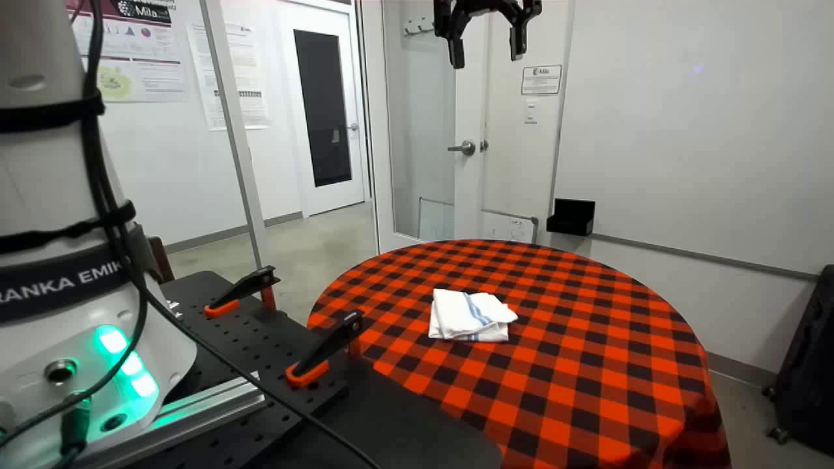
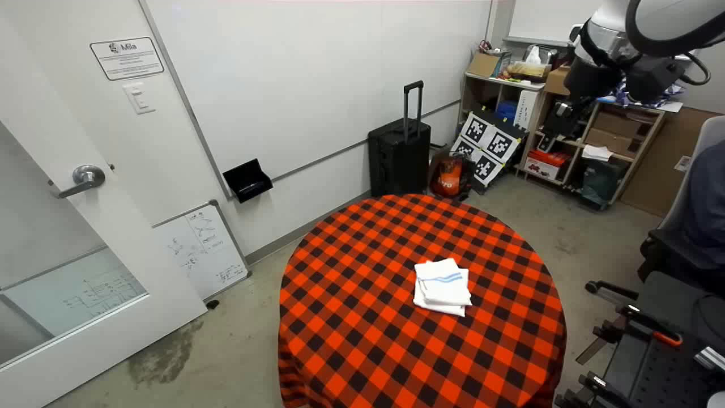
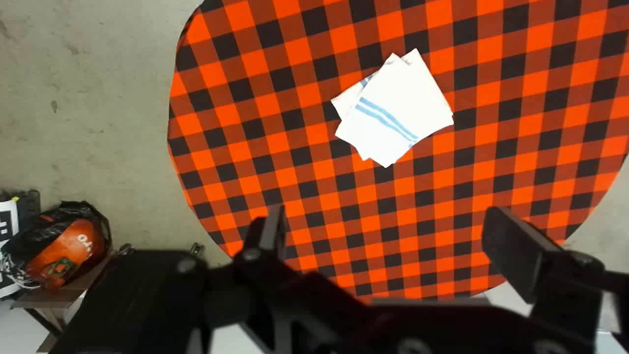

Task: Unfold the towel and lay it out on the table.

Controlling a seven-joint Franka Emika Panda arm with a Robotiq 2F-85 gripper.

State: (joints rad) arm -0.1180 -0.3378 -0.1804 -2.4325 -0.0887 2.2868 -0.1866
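A white towel (image 1: 468,316) with blue stripes lies folded in a small layered stack on the round table (image 1: 586,306). It also shows in an exterior view (image 2: 443,288) and in the wrist view (image 3: 398,110). The table has a red and black checked cloth. My gripper (image 1: 488,58) is open and empty, high above the table and well apart from the towel. In the wrist view its black fingers (image 3: 385,216) stand wide apart with only the checked cloth seen between them. In an exterior view the gripper (image 2: 546,140) shows at the upper right.
Black clamps with orange grips (image 1: 324,348) stand on the robot's black mounting plate (image 1: 215,286) beside the table. A whiteboard wall with a black holder (image 1: 571,217) and a black suitcase (image 2: 400,156) stand beyond the table. Shelves (image 2: 617,136) stand behind the arm.
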